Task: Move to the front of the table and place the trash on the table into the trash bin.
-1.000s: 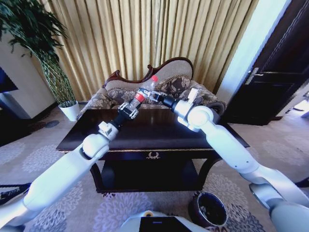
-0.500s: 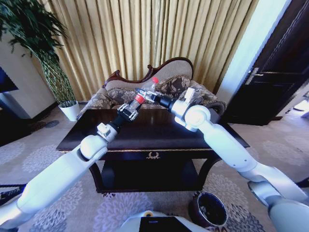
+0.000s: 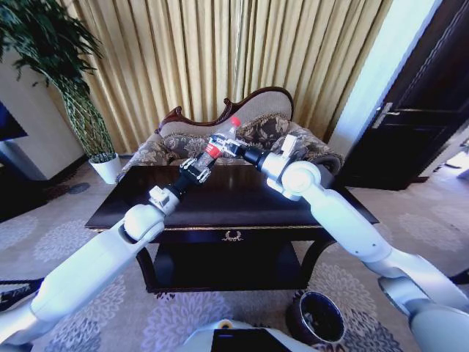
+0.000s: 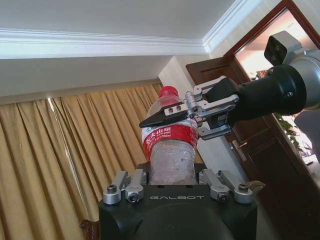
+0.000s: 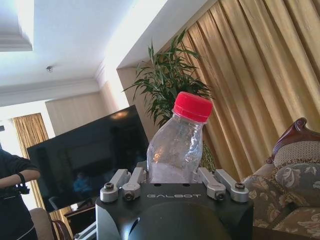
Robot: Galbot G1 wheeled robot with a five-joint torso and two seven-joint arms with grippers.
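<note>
Above the far edge of the dark table (image 3: pixel 344 202), a clear bottle (image 3: pixel 222 138) tilts, cap up. The left tool (image 3: pixel 199 167) pinches its base; the right tool (image 3: pixel 223 149) pinches its labelled middle. The trash bin (image 3: pixel 316 319) sits on the floor, nearer the right arm.

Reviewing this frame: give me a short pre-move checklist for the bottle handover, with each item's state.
1. Left tool grips the clear plastic bottle with red cap and label at its lower body: ok.
2. Right tool closed around the bottle at the label: ok.
3. Bottle lifted clear of the glossy dark-wood table: ok.
4. Cap on: ok.
5. Round dark reddish-brown trash bin open, beside the right arm: ok.
6. Other trash on the table: none.
</note>
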